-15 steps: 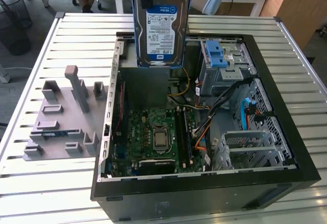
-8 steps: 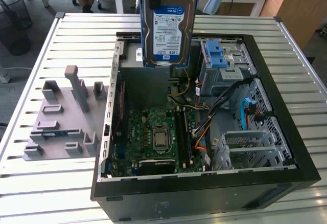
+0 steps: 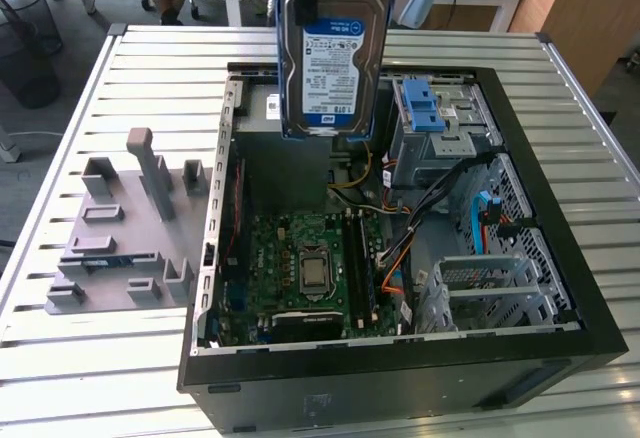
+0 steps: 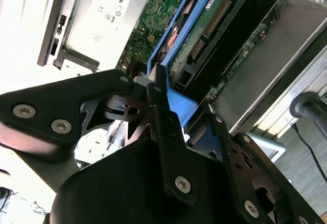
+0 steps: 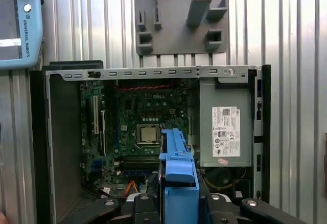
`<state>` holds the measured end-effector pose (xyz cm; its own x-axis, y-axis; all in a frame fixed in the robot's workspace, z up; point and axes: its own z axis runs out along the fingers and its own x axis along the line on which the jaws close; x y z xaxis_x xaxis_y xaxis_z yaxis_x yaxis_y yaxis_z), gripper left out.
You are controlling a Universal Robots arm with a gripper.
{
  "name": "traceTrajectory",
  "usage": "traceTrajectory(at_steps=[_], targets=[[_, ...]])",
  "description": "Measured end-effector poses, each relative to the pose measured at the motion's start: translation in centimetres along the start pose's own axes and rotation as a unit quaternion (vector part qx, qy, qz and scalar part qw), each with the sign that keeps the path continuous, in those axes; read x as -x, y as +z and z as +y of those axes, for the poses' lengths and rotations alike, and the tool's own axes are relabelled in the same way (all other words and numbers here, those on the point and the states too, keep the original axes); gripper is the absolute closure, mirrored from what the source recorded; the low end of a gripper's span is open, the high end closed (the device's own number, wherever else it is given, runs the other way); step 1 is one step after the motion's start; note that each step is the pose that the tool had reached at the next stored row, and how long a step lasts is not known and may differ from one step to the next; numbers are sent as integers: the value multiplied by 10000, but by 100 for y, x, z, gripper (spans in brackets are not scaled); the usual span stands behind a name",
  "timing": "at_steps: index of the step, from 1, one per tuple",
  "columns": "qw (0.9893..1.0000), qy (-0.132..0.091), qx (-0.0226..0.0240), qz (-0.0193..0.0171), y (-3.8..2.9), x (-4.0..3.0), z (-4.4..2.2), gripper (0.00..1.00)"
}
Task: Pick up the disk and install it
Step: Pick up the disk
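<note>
Gripper is closed on the blue bracket edge of the disk, which hangs upright over the open computer case, near the drive cage. Likely dense, rigid and shock-sensitive. Hold by the bracket, not the circuit board.

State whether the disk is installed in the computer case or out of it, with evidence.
Out. The disk hangs upright above the open case, clamped at its top edge by the gripper, apart from the drive cage.
</note>
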<state>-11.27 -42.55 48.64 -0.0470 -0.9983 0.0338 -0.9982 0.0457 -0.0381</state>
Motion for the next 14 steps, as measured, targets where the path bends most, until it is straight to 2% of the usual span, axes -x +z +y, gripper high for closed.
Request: traceTrajectory(at_steps=[5,14], targets=[[10000,12,0,4,6,-13,-77,64],[10000,22,0,5,16,-4,-319,64]])
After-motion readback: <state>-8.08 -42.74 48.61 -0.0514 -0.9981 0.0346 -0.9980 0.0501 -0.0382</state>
